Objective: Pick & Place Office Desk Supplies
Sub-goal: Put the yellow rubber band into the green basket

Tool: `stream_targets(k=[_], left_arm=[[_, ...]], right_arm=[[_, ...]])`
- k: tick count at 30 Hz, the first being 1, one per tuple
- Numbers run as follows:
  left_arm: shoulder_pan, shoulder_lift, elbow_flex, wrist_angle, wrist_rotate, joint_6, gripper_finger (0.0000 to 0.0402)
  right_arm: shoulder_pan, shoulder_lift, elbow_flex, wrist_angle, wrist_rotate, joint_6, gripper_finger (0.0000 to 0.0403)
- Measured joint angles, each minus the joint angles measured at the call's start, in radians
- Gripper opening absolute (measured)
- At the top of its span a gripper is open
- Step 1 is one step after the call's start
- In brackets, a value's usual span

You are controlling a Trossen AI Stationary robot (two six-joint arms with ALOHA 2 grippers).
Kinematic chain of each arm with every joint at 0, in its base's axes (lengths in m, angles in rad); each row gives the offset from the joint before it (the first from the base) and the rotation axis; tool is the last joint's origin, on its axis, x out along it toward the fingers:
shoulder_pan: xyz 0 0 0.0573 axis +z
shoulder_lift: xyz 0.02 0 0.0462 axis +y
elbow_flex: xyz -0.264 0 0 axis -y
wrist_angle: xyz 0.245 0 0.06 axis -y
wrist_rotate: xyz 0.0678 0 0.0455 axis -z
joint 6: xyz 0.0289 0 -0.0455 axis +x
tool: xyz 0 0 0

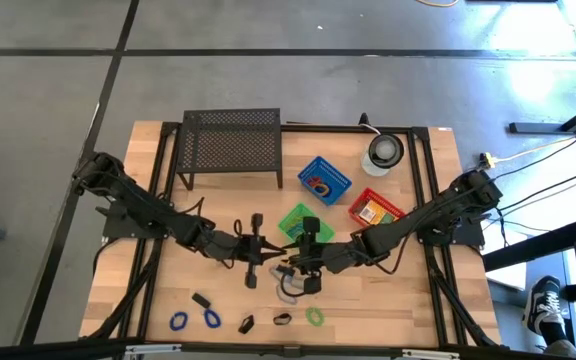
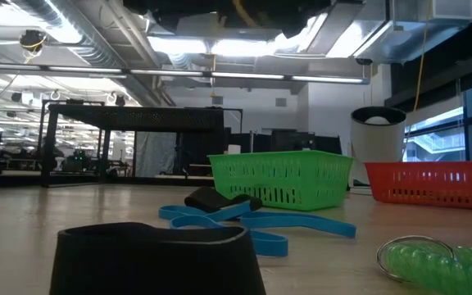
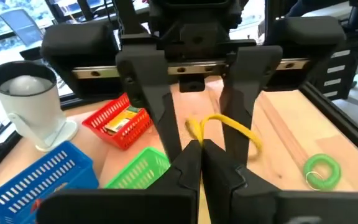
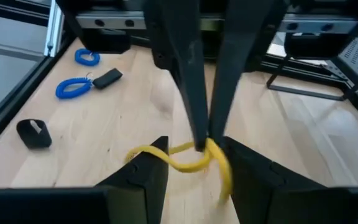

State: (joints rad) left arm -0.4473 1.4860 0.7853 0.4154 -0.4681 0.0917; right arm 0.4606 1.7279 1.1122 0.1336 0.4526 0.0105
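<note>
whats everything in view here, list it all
mesh rack: one, black, far side of the table
round object: one, white and grey, far right corner
blue basket: one, right of the rack, something red inside
red basket: one, right of the blue one, holds a yellow-orange packet
green basket: one, mid-table
blue coil loops: two, near edge, left
green coil loop: one, near edge
small black items: three, near edge
blue loop: one, just below the grippers
yellow loop: one, pinched mid-table
left gripper: shut on the yellow loop
right gripper: open, facing the left one, fingers either side of the loop
</note>
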Motion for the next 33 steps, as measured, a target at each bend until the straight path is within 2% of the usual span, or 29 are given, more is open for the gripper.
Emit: stream_targets(k=[4,26,30,33], left_arm=[[0.0,0.0,0.0,0.0,-0.031,0.0,0.0004],[0.001,0.0,0.001,0.031,-0.038,0.053,0.0004],[0.001,0.0,0.001,0.031,-0.038,0.053,0.0004],[0.001,0.0,0.001,0.031,-0.04,0.053,0.0004]], right_arm=[[-0.001,0.0,0.0,-0.002,0.004,0.004,0.0146],[-0.029,0.0,0.0,0.0,0.0,0.123,0.0146],[-0.036,0.0,0.0,0.0,0.0,0.16,0.0128],[-0.044,0.0,0.0,0.0,0.0,0.185,0.0096]])
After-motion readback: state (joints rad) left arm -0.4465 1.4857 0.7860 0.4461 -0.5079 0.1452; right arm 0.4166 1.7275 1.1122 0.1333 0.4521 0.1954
